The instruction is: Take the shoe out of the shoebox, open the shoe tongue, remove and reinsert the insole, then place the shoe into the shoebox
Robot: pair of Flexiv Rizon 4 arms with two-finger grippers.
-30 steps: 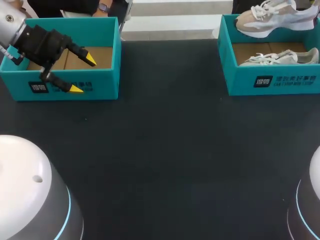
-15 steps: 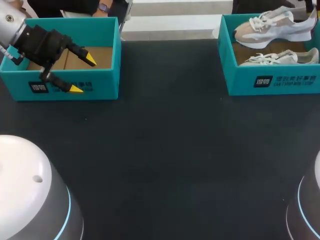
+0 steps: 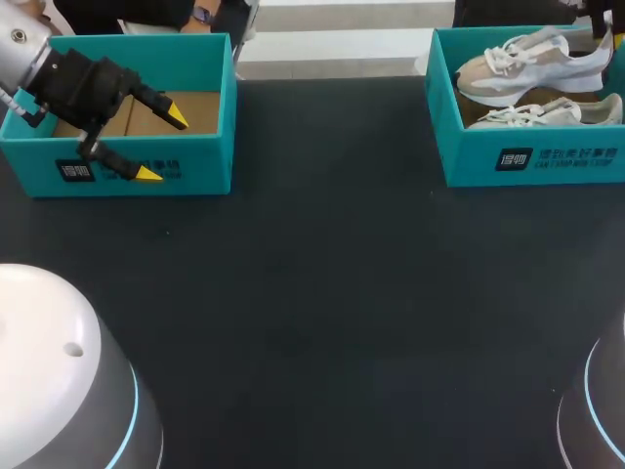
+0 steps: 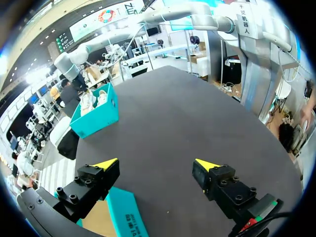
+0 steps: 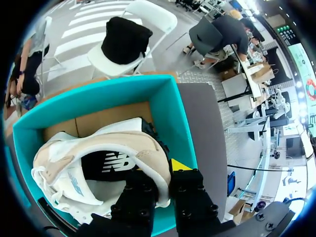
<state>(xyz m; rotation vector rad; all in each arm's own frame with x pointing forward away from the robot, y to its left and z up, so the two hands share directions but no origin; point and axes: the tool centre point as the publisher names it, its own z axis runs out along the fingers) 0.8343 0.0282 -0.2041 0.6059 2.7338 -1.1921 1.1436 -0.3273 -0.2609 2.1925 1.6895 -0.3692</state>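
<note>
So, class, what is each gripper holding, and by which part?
The right gripper grips the upper shoe by its heel rim. The left gripper is open, holding nothing.

The left gripper [image 3: 162,146] and right gripper [image 5: 164,172] are black, blocky, studded with round screws, with bright yellow wedge tips. The left wrist [image 3: 18,49] is silver; white domed bases [image 3: 59,381] carry pale-blue rings

Head view: from above and behind, far off, we looked down on the table [image 3: 332,293], left shoebox [image 3: 200,176] at 10 o'clock, right shoebox [image 3: 527,161] at 2 o'clock.
Left wrist view: we faced outward past our left gripper [image 4: 155,163], right shoebox distant at its 11 o'clock.
Right wrist view: we looked down into the right shoebox, close over the shoe [image 5: 74,148].
Shared: all three saw the right shoebox.
</note>
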